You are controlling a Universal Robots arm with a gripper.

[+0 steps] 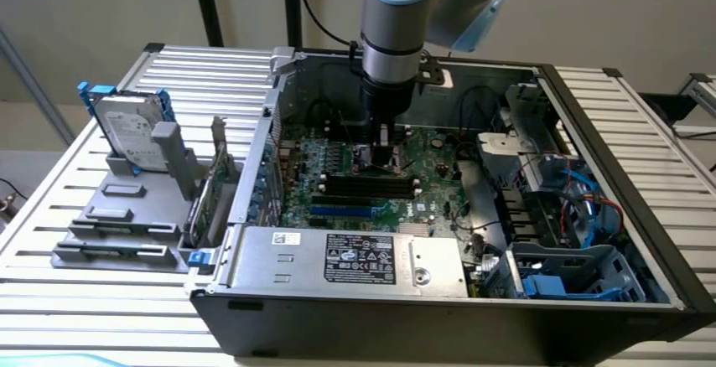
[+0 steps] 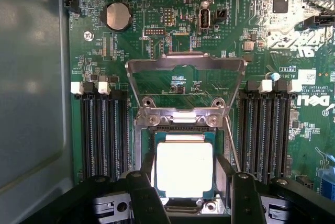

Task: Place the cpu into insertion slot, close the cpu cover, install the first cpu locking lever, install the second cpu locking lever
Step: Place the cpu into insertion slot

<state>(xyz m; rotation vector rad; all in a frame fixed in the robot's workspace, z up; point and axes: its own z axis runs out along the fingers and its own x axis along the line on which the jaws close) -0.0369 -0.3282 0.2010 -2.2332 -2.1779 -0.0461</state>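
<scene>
1. We are seeing the gripper (image 2: pixel 186 176) open around the cpu (image 2: pixel 184 161), at two opposite edges.
2. The cpu is lying flat in the insertion slot (image 2: pixel 183 130), mid-motherboard (image 2: pixel 157 9), between two banks of memory slots (image 2: pixel 104 130).
3. The cpu cover (image 2: pixel 186 60) is standing swung open, just beyond the slot.
4. The arm (image 1: pixel 391 40) is reaching straight down into the open computer case (image 1: pixel 335 333).

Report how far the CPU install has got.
Done, by the look of it: the cpu lies in the insertion slot. In hand: nothing; the gripper is open at the chip's two sides. Left: the cpu cover stands raised, its window over bare board, and the locking lever beside the slot is unlatched; both levers are to do.
</scene>
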